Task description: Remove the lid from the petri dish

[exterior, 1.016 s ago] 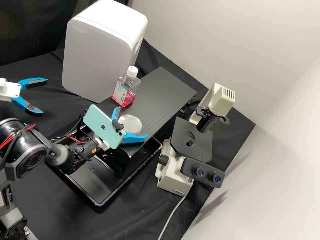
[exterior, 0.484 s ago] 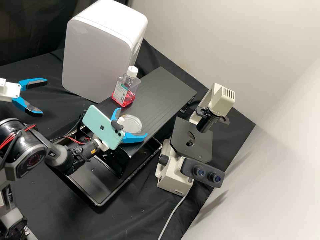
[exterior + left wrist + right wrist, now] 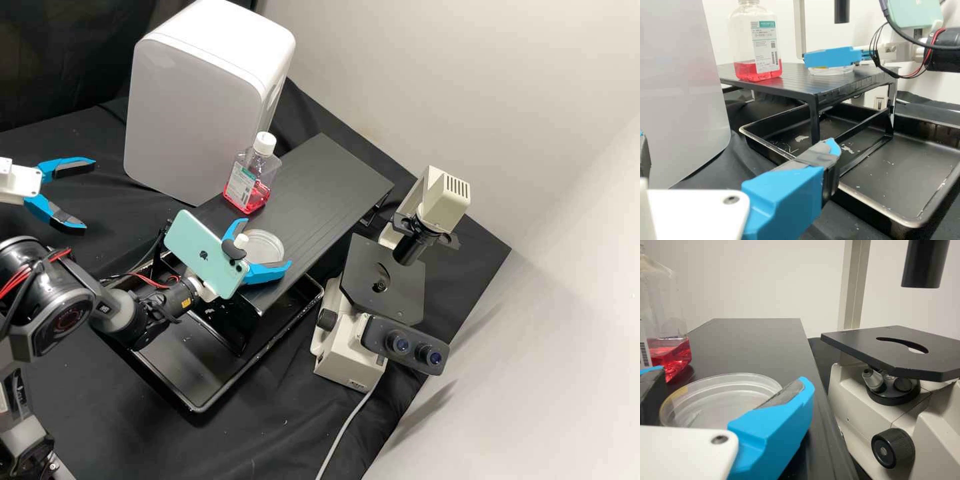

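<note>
A clear lidded petri dish point(image 3: 263, 245) point(image 3: 720, 397) lies at the near end of the black raised platform point(image 3: 320, 187). My right gripper point(image 3: 261, 251) point(image 3: 715, 407) straddles it, open, one blue finger on each side and close to the rim. The lid sits on the dish. My left gripper point(image 3: 59, 192) point(image 3: 740, 150) hangs open and empty over the black cloth at the far left, well away from the platform. From there the dish point(image 3: 831, 70) appears behind the right gripper's blue finger point(image 3: 832, 56).
A flask of red liquid point(image 3: 249, 175) stands on the platform behind the dish. A large white box point(image 3: 207, 93) sits behind that. A microscope point(image 3: 393, 280) stands right of the platform. A black tray point(image 3: 193, 380) lies beneath it.
The right gripper's fingers have drawn slightly closer together around the dish. The left arm has barely shifted.
</note>
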